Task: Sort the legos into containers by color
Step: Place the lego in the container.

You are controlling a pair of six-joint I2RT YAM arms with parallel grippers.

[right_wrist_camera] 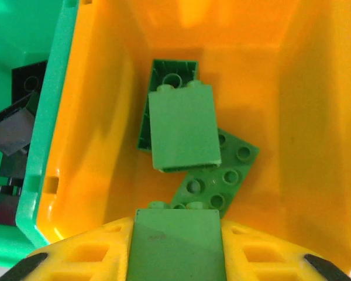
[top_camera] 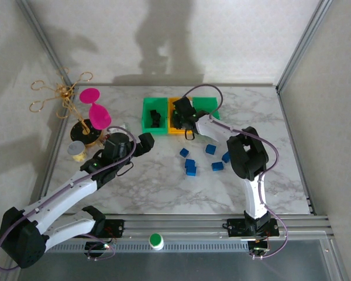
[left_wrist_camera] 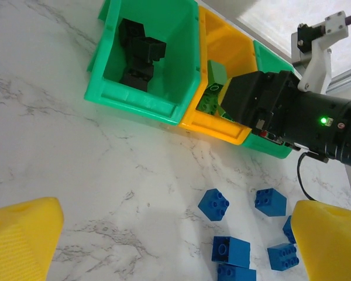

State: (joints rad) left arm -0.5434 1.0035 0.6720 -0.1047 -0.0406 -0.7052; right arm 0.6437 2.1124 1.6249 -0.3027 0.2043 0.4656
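Here we see a green lego (right_wrist_camera: 176, 240) clamped between the fingers of the right claw (right_wrist_camera: 176, 266), held over the orange-yellow bin (right_wrist_camera: 99, 123), where other green legos (right_wrist_camera: 181, 126) lie. Black legos (left_wrist_camera: 137, 55) sit in the adjoining green bin (left_wrist_camera: 164, 105). Blue legos (left_wrist_camera: 213, 205) lie scattered on the tabletop (left_wrist_camera: 76, 164) to the right of the left claw (left_wrist_camera: 175, 246), whose fingers are spread wide.

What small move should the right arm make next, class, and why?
Probably open the right fingers. They hold a green brick above the orange bin, where other green bricks already lie, so letting go should drop it in with its own colour.
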